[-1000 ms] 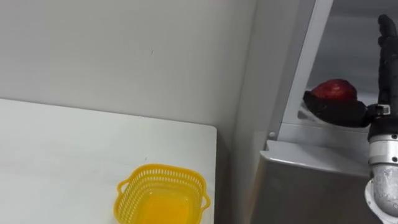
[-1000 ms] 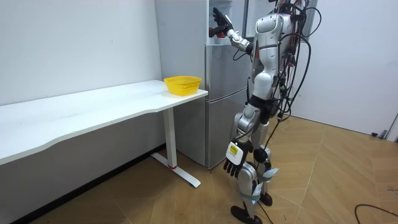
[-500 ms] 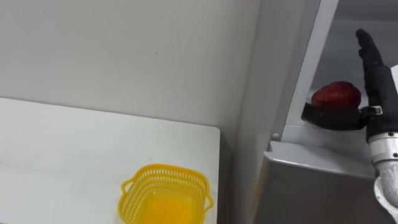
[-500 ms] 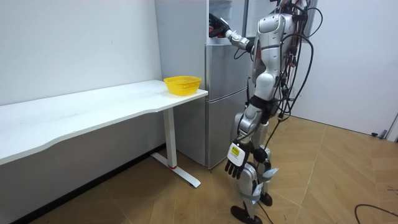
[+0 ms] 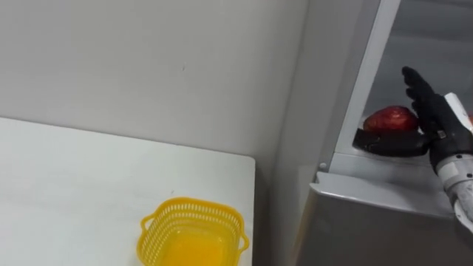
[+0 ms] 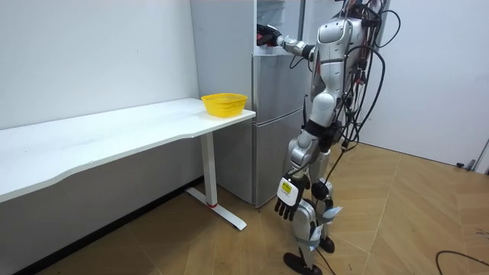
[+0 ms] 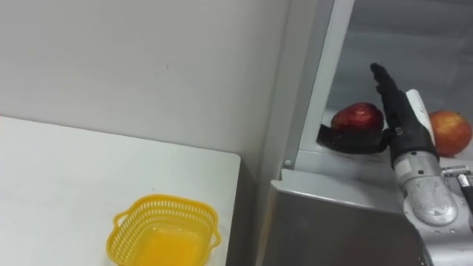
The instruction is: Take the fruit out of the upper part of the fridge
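A dark red apple (image 5: 390, 118) lies on the shelf of the open upper fridge (image 6: 269, 23), with a second, orange-red apple (image 7: 449, 131) to its right. My right hand (image 5: 432, 118) is raised into the compartment. Its fingers are straight and lean over the red apple's right side, and the thumb lies stretched along the front of the apple, low against it. The hand is open and not closed round the fruit. I stand upright before the fridge in the room view. My left hand (image 6: 285, 205) hangs relaxed by my thigh.
A yellow plastic basket (image 5: 194, 205) sits at the near right corner of the white table (image 5: 74, 177), just left of the fridge. The grey lower fridge door (image 5: 369, 222) is closed below the shelf. A pale wall runs behind the table.
My right hand has tipped from upright down and forward, so its fingers now lean over the red apple. The thumb stays in front of the apple. The left hand is unmoved.
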{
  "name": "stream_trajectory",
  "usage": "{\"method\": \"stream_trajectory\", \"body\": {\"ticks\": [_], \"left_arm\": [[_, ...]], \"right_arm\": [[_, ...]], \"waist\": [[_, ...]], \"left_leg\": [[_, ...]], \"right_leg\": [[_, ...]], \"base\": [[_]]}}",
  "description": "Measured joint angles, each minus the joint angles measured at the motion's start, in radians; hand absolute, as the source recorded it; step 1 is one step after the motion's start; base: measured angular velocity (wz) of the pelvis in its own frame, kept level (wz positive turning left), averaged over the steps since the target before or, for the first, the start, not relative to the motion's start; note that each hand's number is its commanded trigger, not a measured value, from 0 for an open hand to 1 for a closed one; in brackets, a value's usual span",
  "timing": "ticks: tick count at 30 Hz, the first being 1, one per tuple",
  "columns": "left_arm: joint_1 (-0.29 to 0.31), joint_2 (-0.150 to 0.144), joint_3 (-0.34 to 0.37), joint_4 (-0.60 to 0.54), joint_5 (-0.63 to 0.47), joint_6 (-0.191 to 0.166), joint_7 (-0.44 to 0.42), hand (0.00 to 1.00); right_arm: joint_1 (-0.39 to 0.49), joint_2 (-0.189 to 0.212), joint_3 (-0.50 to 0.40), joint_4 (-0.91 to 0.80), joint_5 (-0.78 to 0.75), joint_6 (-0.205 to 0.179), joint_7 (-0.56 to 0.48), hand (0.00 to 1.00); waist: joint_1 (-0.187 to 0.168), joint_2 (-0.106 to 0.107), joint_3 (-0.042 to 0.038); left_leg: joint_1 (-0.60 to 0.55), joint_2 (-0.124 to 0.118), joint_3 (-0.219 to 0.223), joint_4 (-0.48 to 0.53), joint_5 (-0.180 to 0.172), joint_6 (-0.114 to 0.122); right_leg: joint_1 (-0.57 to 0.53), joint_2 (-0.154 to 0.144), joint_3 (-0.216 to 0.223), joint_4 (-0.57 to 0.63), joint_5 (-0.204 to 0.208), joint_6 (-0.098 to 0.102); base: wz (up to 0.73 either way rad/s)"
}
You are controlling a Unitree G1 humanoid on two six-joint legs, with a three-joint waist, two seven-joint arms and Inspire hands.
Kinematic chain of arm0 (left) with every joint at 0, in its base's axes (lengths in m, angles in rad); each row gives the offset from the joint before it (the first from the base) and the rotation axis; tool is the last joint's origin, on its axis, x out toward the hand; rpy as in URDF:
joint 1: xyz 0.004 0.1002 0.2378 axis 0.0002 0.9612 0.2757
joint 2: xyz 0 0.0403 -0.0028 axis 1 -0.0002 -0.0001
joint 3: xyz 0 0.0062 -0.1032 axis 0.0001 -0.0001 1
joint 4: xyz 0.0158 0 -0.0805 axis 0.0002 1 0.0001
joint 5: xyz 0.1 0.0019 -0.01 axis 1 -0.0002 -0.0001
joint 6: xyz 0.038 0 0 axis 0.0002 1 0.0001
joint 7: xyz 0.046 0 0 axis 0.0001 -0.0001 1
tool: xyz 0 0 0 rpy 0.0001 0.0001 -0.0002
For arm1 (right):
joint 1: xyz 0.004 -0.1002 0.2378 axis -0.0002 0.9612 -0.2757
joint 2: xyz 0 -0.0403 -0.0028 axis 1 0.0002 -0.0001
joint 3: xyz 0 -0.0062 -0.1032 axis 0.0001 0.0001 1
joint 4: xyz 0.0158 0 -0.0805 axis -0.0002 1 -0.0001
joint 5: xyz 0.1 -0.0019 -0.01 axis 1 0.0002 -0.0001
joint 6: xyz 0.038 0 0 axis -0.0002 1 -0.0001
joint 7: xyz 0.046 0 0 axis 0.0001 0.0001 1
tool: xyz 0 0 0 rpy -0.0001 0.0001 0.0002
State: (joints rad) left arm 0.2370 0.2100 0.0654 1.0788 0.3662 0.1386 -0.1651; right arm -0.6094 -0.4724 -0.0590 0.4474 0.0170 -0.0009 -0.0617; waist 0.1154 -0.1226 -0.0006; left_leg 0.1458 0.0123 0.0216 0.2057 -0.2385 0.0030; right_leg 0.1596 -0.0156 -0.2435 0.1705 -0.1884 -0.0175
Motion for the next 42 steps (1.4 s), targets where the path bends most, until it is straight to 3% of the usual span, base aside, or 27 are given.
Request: {"method": "stream_trajectory", "body": {"ticks": [1,2,3,13,32,39,42], "left_arm": [[-0.003,0.001,0.0,0.0,0.0,0.007,0.0,0.0],[-0.004,0.001,0.0,0.0,0.0,0.009,0.0,0.0],[-0.006,0.003,0.0,0.0,-0.001,0.012,0.001,0.0],[-0.032,0.005,0.0,0.0,-0.001,0.033,0.02,0.0],[-0.031,0.006,-0.003,0.0,-0.001,0.036,0.029,0.0],[-0.036,0.007,-0.027,0.001,-0.002,0.031,0.028,0.0],[-0.035,0.007,-0.029,0.001,-0.002,0.023,0.03,0.0]], "right_arm": [[-0.008,0.0,0.0,0.015,0.015,0.002,0.012,0.24],[-0.012,0.0,0.0,0.022,0.021,0.004,0.018,0.82],[-0.018,-0.001,0.0,0.035,0.028,0.004,0.028,1.0],[-0.02,-0.021,0.001,0.041,0.052,0.022,0.097,1.0],[-0.038,-0.024,0.008,0.05,0.05,0.024,0.081,1.0],[0.01,-0.019,0.011,-0.073,0.039,0.034,0.028,1.0],[0.048,-0.006,0.027,-0.159,0.027,0.036,-0.022,1.0]], "waist": [[0.0,0.0,0.0001],[0.0,0.0,0.0001],[-0.001,0.001,0.0005],[-0.002,0.002,0.0009],[0.001,0.005,-0.0003],[0.001,0.029,-0.0005],[-0.002,0.049,-0.0099]], "left_leg": [[0.0,0.0,0.0,0.0,0.0,0.0],[0.0,0.0,0.0,0.0,0.0,0.0],[0.0,0.0,0.0,0.0,0.0,0.0],[0.005,0.002,-0.002,-0.001,0.0,0.0],[0.004,0.002,-0.005,-0.002,0.0,0.0],[0.003,0.002,-0.001,-0.002,0.0,0.0],[-0.002,0.003,0.003,-0.003,0.0,0.0]], "right_leg": [[0.0,0.0,0.0,0.0,0.0,0.0],[0.001,0.0,0.0,0.0,0.0,0.0],[0.001,0.0,-0.001,0.0,0.0,0.0],[0.014,0.001,-0.004,0.0,0.0,0.0],[0.014,0.001,-0.008,-0.001,0.0,0.0],[0.012,0.002,-0.003,0.0,0.0,0.0],[-0.001,0.002,0.003,0.002,0.0,0.0]], "base": [[0.0],[0.0],[0.0],[0.0],[0.0],[-0.01],[-0.06]]}}
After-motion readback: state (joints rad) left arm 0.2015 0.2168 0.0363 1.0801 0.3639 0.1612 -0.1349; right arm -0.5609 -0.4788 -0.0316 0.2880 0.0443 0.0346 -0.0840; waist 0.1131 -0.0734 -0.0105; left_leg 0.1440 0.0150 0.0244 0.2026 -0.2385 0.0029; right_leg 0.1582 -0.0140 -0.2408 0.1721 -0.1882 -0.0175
